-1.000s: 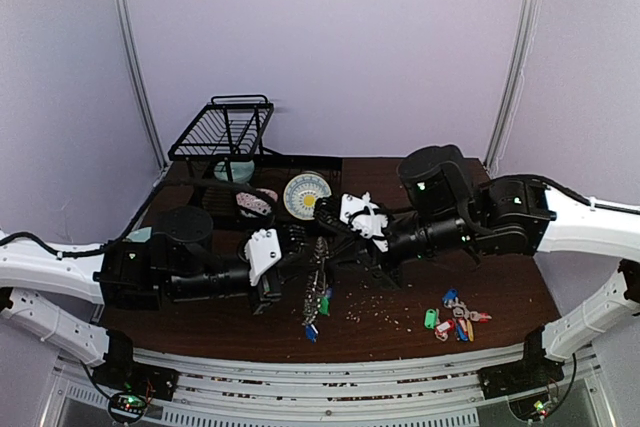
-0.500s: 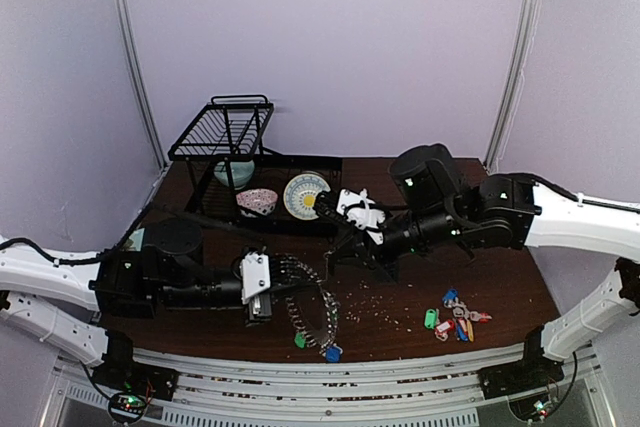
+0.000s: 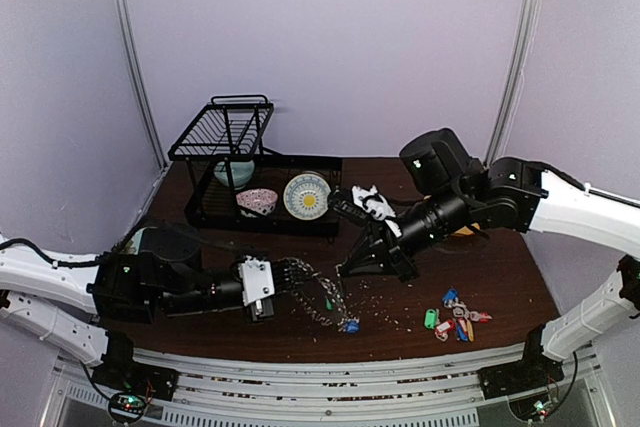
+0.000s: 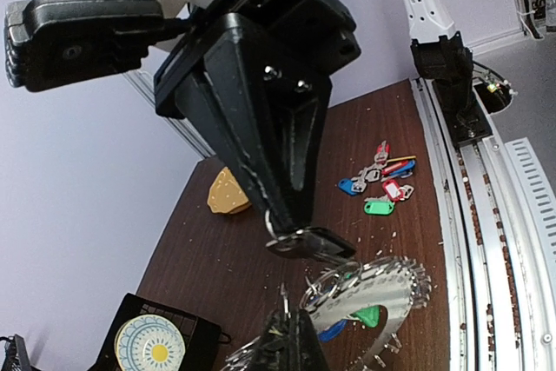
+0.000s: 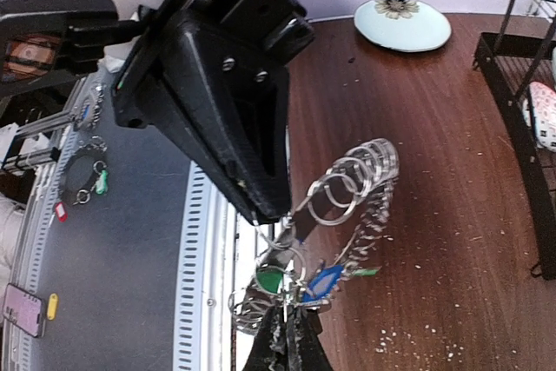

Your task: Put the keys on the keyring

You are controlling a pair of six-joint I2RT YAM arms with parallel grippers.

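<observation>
Keyring [image 4: 373, 284]: flat light silver toothed ring hung with small silver rings and blue and green tags; held tilted, low over the brown wooden table [image 3: 500, 277] near its front edge.
Left gripper [image 5: 278, 211]: fingers closed on the keyring's rim.
Right gripper [image 4: 280, 225]: fingers closed on a small dark-looking flat metal key [image 4: 314, 245]; its identity is a judgement.
Position: key just beside the rim's silver rings; contact cannot be told.
Procedure: hold the rim steady, align the key's hole with one split ring, and feed slowly.
Risk: twisting may pull the rim from the pinch.
</observation>
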